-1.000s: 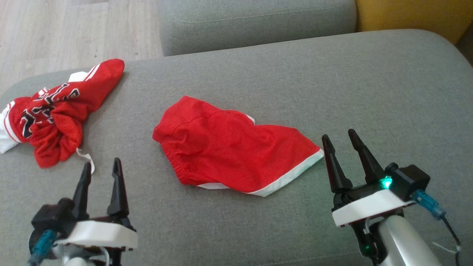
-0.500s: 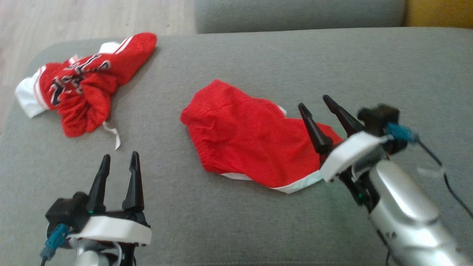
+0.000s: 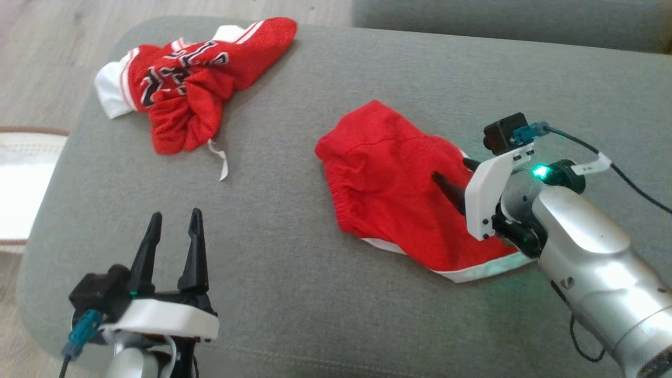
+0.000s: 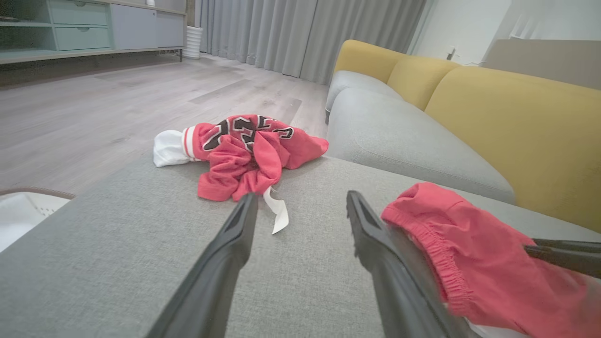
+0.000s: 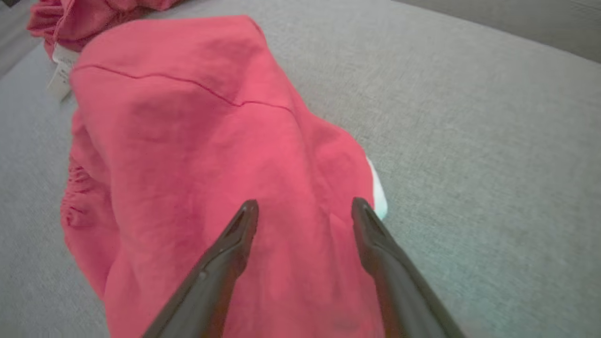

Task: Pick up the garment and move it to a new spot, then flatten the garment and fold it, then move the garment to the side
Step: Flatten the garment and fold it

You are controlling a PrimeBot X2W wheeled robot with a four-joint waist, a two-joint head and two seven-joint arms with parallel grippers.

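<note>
- Red shorts (image 3: pixel 388 184) lying mid-right on grey cushion (image 3: pixel 315 304), white hem facing near edge.
- Right gripper (image 3: pixel 450 170) hanging over shorts' right half, fingers spread wide, gripping nothing; contact with cloth unclear.
- Left gripper (image 3: pixel 176 214) sitting near front-left edge, fingers likewise wide apart, empty, well apart from shorts.
- Crumpled red jersey (image 3: pixel 194 89) lying at far-left corner, white tag (image 3: pixel 220 165) trailing toward middle.
- White basket (image 3: pixel 21 184) standing beside cushion on left.
- Yellow sofa back (image 4: pixel 493 122) rising behind.
</note>
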